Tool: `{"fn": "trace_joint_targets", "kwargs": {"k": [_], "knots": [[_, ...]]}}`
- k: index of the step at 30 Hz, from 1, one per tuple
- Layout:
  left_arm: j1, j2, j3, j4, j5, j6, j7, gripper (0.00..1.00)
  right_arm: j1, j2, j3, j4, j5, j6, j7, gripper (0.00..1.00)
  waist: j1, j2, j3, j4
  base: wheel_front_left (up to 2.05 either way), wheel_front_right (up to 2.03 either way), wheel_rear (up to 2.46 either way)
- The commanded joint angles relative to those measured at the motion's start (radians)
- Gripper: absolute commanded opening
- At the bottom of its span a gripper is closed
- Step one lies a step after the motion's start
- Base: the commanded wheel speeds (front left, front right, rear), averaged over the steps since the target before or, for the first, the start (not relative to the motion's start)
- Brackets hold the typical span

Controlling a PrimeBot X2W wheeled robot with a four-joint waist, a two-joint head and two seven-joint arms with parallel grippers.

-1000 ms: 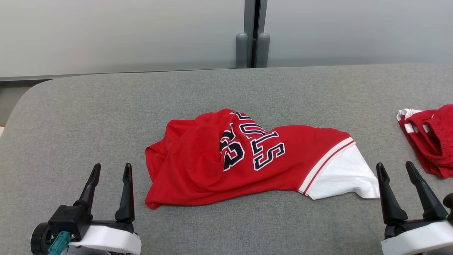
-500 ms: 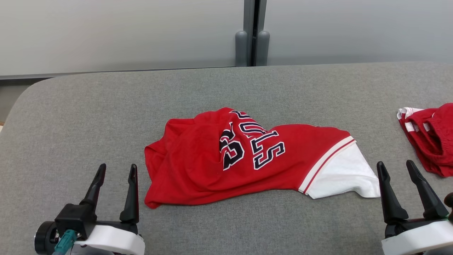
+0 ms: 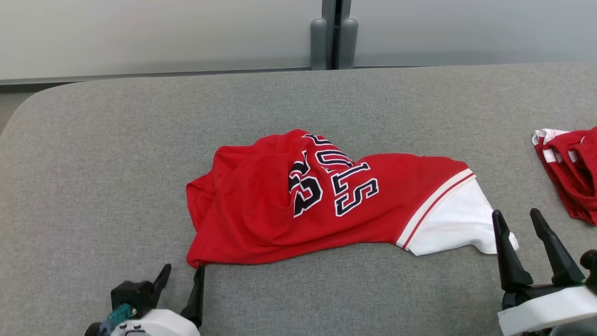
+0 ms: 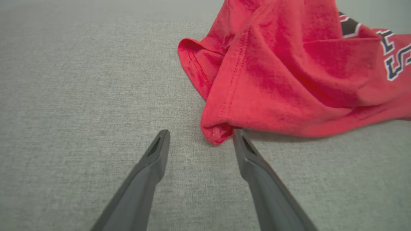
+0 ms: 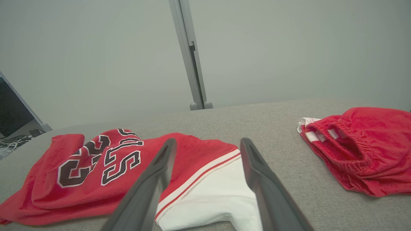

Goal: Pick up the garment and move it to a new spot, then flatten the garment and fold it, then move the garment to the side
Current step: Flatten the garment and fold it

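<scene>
As it lies crumpled | garment long axis left-right | white end points right

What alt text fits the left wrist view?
A crumpled red shirt lies on a grey fabric surface, its nearest corner just between the tips of the open left gripper, close against one finger. Dark, white-edged lettering shows at the shirt's right edge.

Bright, even light; soft shadows; wrist views' far edges blurred.
</scene>
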Motion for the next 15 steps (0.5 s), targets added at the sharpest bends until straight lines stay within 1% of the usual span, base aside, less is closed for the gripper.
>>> {"fn": "trace_joint_targets", "kwargs": {"k": [1,5,6,7,8,15], "knots": [[-0.023,0.002,0.004,0.010,-0.007,-0.006,-0.005,1.00,-0.012,0.001,0.000,0.002,0.000,0.000,-0.005,1.00,0.0000,0.0000,0.003,-0.001,0.00,0.00,0.00],[-0.071,-0.001,-0.003,0.084,-0.020,-0.040,-0.013,1.00,-0.018,0.003,-0.009,0.022,0.005,0.000,-0.005,1.00,0.0000,0.0000,0.013,-0.006,0.00,0.00,0.00],[-0.080,-0.001,-0.007,0.102,-0.020,-0.049,-0.013,0.57,-0.016,0.003,-0.014,0.029,0.007,0.000,-0.005,1.00,0.0000,0.0000,0.015,-0.007,0.00,0.00,0.00],[-0.086,0.000,-0.009,0.119,-0.022,-0.058,-0.015,0.20,-0.017,0.003,-0.020,0.037,0.009,0.000,-0.006,1.00,0.0000,0.0000,0.017,-0.010,0.00,0.00,0.00],[-0.093,0.000,-0.010,0.135,-0.026,-0.066,-0.017,0.00,-0.019,0.003,-0.026,0.049,0.009,0.000,-0.008,1.00,0.0000,0.0000,0.020,-0.013,0.00,0.00,0.00],[-0.130,-0.007,-0.014,0.207,-0.028,-0.082,-0.057,0.00,0.000,-0.002,-0.094,0.182,0.007,0.000,-0.019,1.00,0.0000,0.0000,0.037,-0.012,0.00,0.00,0.00]]}}
